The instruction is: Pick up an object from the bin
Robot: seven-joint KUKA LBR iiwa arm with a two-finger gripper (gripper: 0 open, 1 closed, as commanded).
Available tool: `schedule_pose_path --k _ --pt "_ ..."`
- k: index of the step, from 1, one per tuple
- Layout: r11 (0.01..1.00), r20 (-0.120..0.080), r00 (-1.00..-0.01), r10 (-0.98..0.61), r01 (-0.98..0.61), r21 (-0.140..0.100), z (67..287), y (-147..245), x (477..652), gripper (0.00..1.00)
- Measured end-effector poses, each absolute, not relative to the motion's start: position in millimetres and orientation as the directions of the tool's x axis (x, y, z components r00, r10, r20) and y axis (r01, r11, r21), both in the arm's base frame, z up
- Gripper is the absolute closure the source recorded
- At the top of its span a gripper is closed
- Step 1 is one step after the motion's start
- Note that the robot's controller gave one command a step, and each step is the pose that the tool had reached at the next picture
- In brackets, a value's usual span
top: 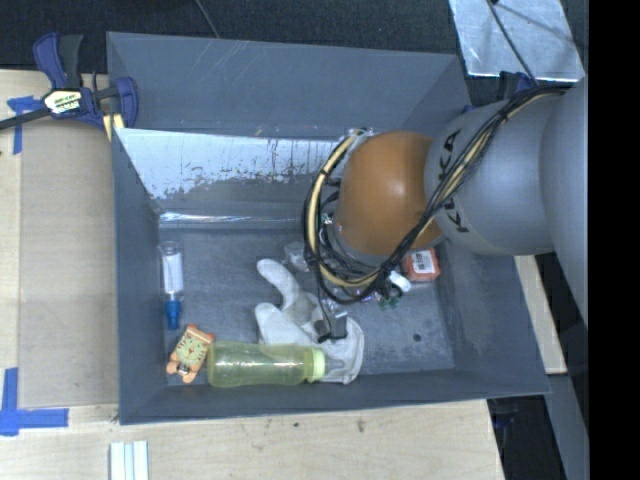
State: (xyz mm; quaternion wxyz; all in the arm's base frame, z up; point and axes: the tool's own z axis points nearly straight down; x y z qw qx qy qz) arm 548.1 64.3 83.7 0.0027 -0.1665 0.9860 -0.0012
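Note:
My gripper hangs below the orange wrist cover, low in the bin's middle front. It is right over the right part of a crumpled white glove, and its tip looks down on or against the fabric. A translucent yellow-green bottle lies on its side just in front of the glove, along the bin's front wall, with its cap end near the gripper.
A small orange patterned toy lies at the bottle's left end. A clear tube with a blue cap lies by the left wall. A small red-and-white box peeks out under the arm at the right.

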Motion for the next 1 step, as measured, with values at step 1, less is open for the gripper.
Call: schedule_pose_path --k 1 --pt "0.995 -0.001 -0.995 -0.102 -0.102 0.000 80.6 86.2 576.2 1.00"
